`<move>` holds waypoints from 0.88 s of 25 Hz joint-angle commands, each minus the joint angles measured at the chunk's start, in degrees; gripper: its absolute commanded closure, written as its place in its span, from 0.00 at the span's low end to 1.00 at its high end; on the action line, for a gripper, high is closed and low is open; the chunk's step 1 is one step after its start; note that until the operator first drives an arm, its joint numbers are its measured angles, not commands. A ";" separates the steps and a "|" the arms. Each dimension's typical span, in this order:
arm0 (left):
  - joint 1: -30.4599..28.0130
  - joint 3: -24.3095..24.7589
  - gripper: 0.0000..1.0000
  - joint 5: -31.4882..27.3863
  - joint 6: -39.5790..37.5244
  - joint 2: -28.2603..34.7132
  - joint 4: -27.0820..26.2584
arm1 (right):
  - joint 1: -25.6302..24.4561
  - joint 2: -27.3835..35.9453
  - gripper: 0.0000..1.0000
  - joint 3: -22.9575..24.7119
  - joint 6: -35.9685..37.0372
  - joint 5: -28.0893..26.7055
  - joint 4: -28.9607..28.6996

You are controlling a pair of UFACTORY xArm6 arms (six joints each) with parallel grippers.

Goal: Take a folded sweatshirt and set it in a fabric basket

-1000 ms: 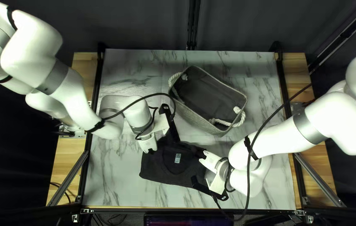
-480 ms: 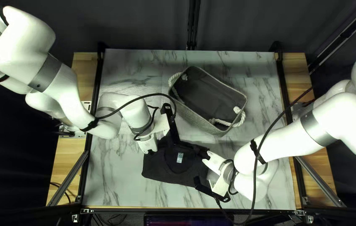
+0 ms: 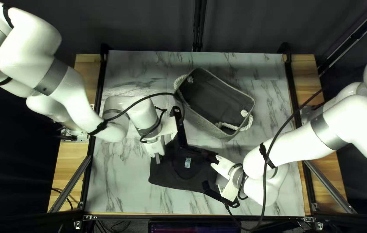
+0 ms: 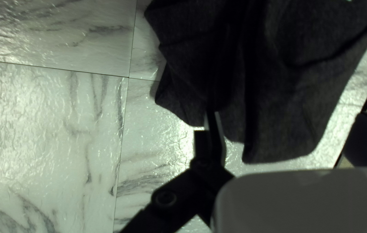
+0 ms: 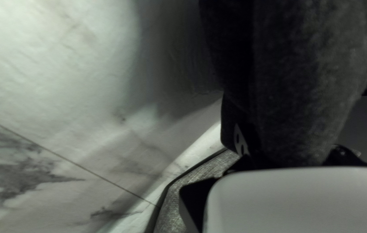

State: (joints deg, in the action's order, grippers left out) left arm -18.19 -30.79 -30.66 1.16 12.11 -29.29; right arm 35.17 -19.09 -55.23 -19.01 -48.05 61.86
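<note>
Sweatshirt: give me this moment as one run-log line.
sweatshirt: outside fabric basket | left gripper: open at sweatshirt | right gripper: shut on sweatshirt | placement: pending

The tabletop is white with grey marble veining and thin panel seams. Viewed from above, far edge at 12 o'clock, the grey fabric basket stands open side up at 1 o'clock from centre. Whether the dark sweatshirt contacts the tabletop cannot be determined.

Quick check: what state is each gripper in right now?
Left gripper: open at the sweatshirt, fingers wide apart at its edge.
Right gripper: closed on the sweatshirt, thick cloth holding its fingers well apart.
</note>
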 commanded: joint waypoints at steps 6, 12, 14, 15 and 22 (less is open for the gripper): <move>0.19 0.12 0.00 -0.38 2.12 0.50 -1.04 | -0.48 -0.58 1.00 -0.14 0.09 0.99 1.02; 0.19 0.12 0.00 -0.38 2.12 0.50 -1.04 | -0.85 -0.77 1.00 -0.29 0.37 1.29 1.21; 0.16 0.09 0.00 -0.54 2.69 0.01 -1.00 | -0.81 -1.00 1.00 -0.55 0.61 1.25 1.08; 0.28 0.15 0.00 -0.21 3.34 -0.53 -1.38 | -0.75 -1.04 1.00 -0.62 0.69 1.20 1.00; 0.51 0.70 0.00 1.93 6.91 -3.95 -2.37 | -0.56 -0.74 1.00 -0.44 0.79 0.98 0.74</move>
State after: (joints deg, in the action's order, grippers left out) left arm -17.68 -30.13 -29.00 7.83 8.68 -32.25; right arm 34.68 -19.74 -55.56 -18.25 -47.10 62.61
